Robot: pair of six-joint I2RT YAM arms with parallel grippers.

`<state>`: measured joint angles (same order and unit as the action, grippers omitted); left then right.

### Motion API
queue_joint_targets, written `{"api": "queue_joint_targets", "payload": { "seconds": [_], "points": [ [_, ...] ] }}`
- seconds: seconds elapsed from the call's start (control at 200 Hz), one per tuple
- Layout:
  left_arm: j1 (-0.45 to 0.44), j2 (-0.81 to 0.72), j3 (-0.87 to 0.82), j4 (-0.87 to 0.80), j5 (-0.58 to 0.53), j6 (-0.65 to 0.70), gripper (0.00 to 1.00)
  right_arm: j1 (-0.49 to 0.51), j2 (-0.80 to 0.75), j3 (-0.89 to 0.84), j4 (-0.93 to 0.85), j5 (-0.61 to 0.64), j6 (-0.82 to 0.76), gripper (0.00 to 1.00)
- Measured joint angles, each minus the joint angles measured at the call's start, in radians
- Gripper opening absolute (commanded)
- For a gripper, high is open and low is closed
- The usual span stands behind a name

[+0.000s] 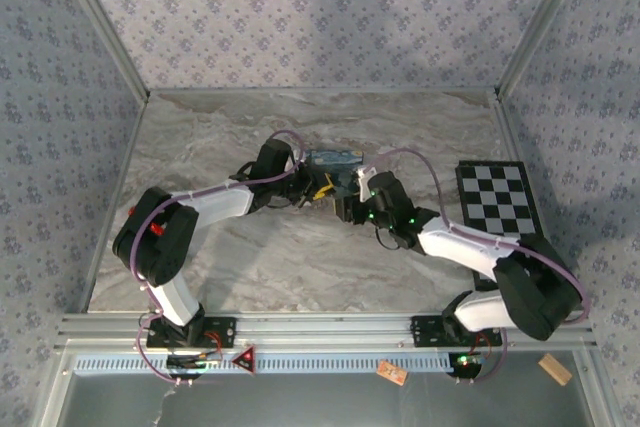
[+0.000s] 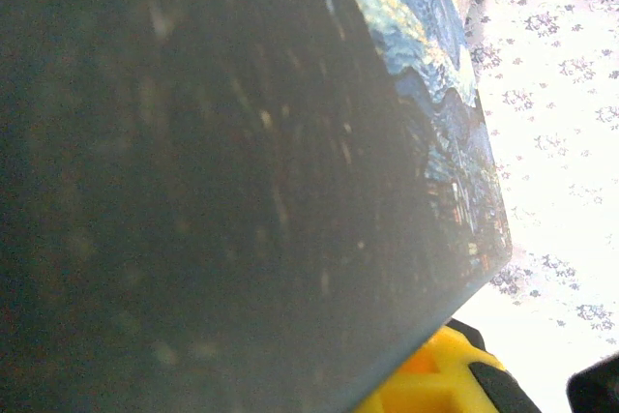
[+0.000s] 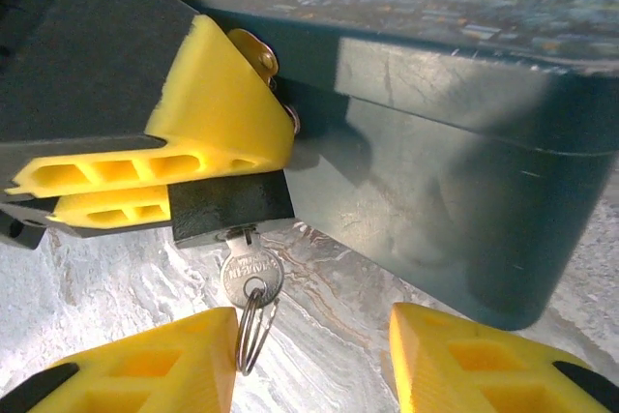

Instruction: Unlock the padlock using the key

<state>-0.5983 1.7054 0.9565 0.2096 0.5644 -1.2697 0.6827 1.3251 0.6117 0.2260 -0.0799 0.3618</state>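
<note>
Marble table (image 1: 300, 267) up front, and both arms reach from its near edge to meet on the near side of the blue box (image 3: 435, 210), the left arm on the box's left, the right arm on its right. Closest to the right wrist camera, the right gripper (image 3: 314, 345) stands wide, its two yellow fingers (image 3: 145, 369) well apart and gripping nothing, just short of the box's near wall. Between those fingers, look at that, the key (image 3: 250, 273) hangs out of the padlock (image 3: 232, 208), blade seated in the underside of the dark body, its wire ring (image 3: 250, 331) dangling over the marble just beside one finger. One step further in, the left gripper (image 3: 222, 186) is narrowed right down onto the padlock, the small dark block pinched at the tips of its own yellow fingers, tight against the box's dark front wall near a corner. The metal loop is mostly hidden behind the upper finger, so latched or free, I cannot tell. From the left wrist camera the box's dark lid looms blurred and very close, its painted blue swirls at the upper right. Well off to the right of the box lies a black-and-white checkerboard (image 1: 497, 197); beyond the box, patterned wallpaper (image 1: 320, 7).
</note>
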Motion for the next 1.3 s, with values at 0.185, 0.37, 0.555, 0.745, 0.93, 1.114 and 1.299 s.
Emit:
{"api": "queue_joint_targets", "payload": {
  "seconds": [0.185,0.37,0.555,0.745,0.93,1.114,1.299],
  "points": [
    [0.000,0.000,0.000,0.000,0.000,0.000,0.01,0.095,-0.084,-0.172,0.195,0.069,-0.179,0.41],
    [0.000,0.000,0.000,0.000,0.000,0.000,0.01,0.134,-0.081,-0.228,0.336,0.130,-0.370,0.42],
    [0.000,0.000,0.000,0.001,0.000,0.000,0.01,0.143,-0.074,-0.242,0.455,0.177,-0.506,0.44],
    [0.001,0.000,0.000,0.003,0.003,0.000,0.01,0.182,0.008,-0.254,0.546,0.251,-0.640,0.43],
    [0.001,0.000,0.000,0.004,0.016,0.000,0.01,0.203,0.100,-0.253,0.613,0.319,-0.741,0.38],
    [0.001,0.000,0.000,0.014,0.026,-0.001,0.01,0.207,0.131,-0.253,0.650,0.357,-0.794,0.37],
    [0.000,0.000,0.000,0.023,0.028,-0.001,0.01,0.211,0.135,-0.252,0.687,0.391,-0.821,0.39]
  ]
}}
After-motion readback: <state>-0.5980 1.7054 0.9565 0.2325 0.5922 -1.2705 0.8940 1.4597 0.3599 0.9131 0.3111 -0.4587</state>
